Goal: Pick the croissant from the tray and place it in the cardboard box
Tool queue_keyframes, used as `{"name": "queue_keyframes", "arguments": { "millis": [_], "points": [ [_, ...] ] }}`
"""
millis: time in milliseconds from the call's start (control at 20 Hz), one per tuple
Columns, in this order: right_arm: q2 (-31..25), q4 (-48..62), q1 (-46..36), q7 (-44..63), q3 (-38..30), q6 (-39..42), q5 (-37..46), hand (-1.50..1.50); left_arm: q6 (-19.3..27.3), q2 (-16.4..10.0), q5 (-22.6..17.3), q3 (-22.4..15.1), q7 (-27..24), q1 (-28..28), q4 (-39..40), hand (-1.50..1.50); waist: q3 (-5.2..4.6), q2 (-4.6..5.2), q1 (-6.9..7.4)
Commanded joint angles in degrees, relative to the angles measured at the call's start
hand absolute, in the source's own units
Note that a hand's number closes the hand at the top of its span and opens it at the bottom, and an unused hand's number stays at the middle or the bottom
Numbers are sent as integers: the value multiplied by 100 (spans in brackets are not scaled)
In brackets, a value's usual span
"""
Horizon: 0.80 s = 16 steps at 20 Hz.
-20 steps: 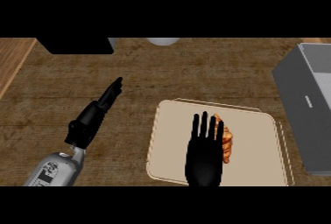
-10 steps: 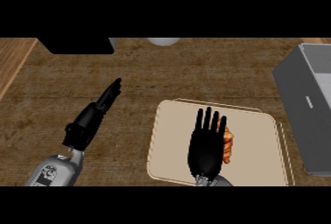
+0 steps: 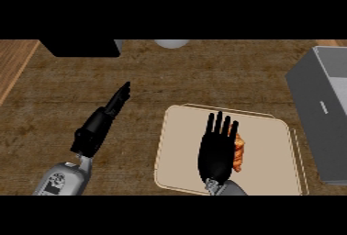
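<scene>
Reaching step: the right hand (image 3: 218,149), fingers straight and holding nothing, is above the tray (image 3: 267,137) beside the croissant (image 3: 239,151); next it must curl around the croissant

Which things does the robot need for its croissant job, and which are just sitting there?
For the job: croissant, tray under it, grey box at the right, right hand over the croissant.
Just sitting there: black block at the back left, white round thing at the back.
</scene>
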<state>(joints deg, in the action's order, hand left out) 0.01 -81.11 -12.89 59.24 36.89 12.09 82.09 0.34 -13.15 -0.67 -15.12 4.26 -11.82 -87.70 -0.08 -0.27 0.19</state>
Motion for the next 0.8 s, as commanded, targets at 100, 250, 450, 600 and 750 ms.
{"name": "queue_keyframes", "arguments": {
  "millis": [100,250,450,600,750],
  "points": [
    [-235,-113,413,177,-131,191,52,-150,-175,12,18,216,-332,201,154,0,6,23,-40],
    [-159,536,142,-143,-475,-147,-25,-150,-244,99,25,283,107,-217,161,0,8,31,-23],
    [-1,586,105,397,-135,-62,-61,-150,-320,123,95,361,-32,-252,298,0,8,32,-18],
    [-116,174,623,192,-157,1,118,-150,-307,106,127,369,78,16,3,0,7,18,-36],
    [-2,1073,58,115,-419,-314,145,-150,-383,135,152,397,41,-158,120,0,8,36,0]
  ]
}}
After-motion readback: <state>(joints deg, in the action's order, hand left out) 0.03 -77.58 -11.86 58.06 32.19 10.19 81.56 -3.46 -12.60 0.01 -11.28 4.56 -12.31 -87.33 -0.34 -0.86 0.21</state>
